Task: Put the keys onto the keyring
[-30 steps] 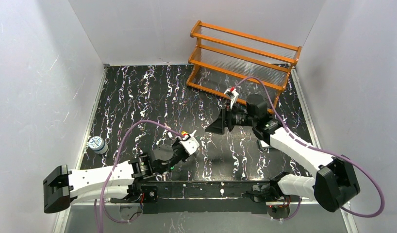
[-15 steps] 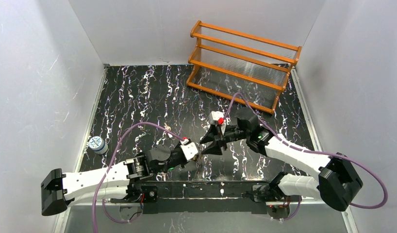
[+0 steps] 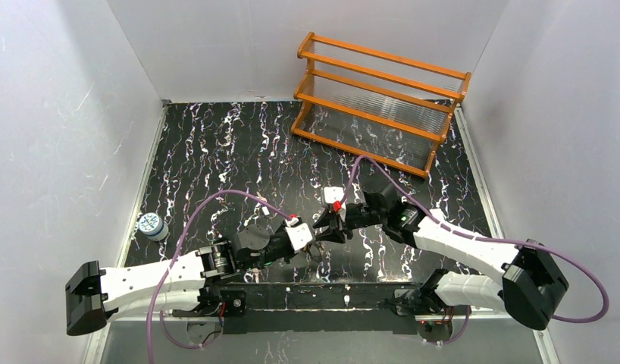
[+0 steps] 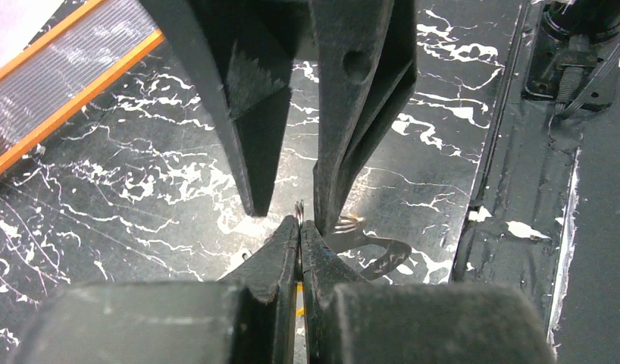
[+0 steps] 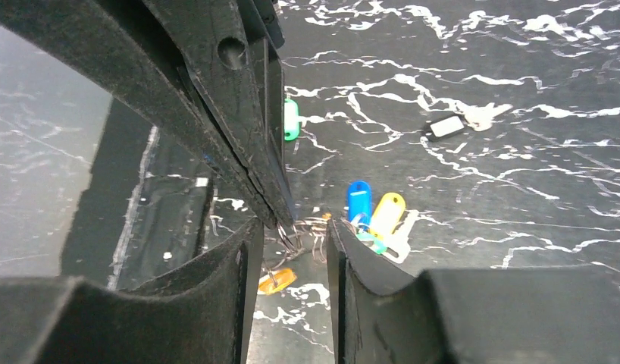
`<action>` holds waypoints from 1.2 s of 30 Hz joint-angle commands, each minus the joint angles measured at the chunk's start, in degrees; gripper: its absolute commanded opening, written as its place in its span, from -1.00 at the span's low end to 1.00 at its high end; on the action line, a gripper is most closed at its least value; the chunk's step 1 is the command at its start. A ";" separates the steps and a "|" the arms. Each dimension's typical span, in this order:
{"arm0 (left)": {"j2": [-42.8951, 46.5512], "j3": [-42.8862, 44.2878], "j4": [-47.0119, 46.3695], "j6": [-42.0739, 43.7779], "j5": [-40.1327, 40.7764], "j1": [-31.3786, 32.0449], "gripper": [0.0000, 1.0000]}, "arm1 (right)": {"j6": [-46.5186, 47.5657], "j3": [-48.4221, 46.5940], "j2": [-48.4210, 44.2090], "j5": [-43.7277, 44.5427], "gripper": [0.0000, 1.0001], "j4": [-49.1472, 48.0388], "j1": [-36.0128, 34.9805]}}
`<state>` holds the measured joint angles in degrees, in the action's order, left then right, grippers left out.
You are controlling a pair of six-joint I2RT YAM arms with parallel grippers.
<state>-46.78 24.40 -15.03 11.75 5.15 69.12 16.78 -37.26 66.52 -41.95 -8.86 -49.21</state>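
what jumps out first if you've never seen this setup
The two grippers tip to tip near the front centre: the left gripper is shut on the thin keyring, the right gripper open either side of it. Next, the coloured keys lying on the black marbled table beneath, and the orange rack at the back right.

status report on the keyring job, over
Left gripper shut on keyring wire. Right gripper open, straddling that pinch. Blue and yellow keys close by. Nothing in the way.
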 commanded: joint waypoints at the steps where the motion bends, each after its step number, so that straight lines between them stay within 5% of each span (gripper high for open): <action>1: 0.22 2.49 -0.28 0.11 -0.35 -0.17 -1.00 | 3.76 0.67 -4.28 5.04 -0.17 0.32 -0.27; 10: -0.17 2.75 -1.00 0.29 -0.91 -0.17 -1.00 | 3.18 0.89 -3.71 2.98 -0.42 -1.20 -0.24; 20: -0.50 2.40 -2.14 0.64 -0.73 -0.21 -1.00 | 4.40 -0.54 -2.52 3.37 -0.30 2.67 -0.23; 26: -0.50 2.49 -2.18 1.04 -0.76 -0.19 -1.00 | 4.32 -1.06 -1.70 3.39 -0.47 2.63 -0.31; 31: -0.26 2.08 -2.73 0.98 -0.73 -0.19 -1.00 | 4.07 -0.28 -2.53 1.82 -0.97 1.08 -0.32; 34: 0.30 1.88 -3.50 0.96 0.17 -0.21 -1.00 | 3.97 -0.27 -2.90 1.93 -0.97 1.92 -0.27; 36: 0.88 1.94 -3.12 1.61 1.37 -0.16 -0.76 | 3.10 0.04 -3.62 3.67 -0.97 1.89 -0.27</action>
<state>-47.55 24.93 -15.35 12.60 5.67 68.75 20.10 -36.64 63.88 -39.79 -5.96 -49.25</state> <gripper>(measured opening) 0.033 0.031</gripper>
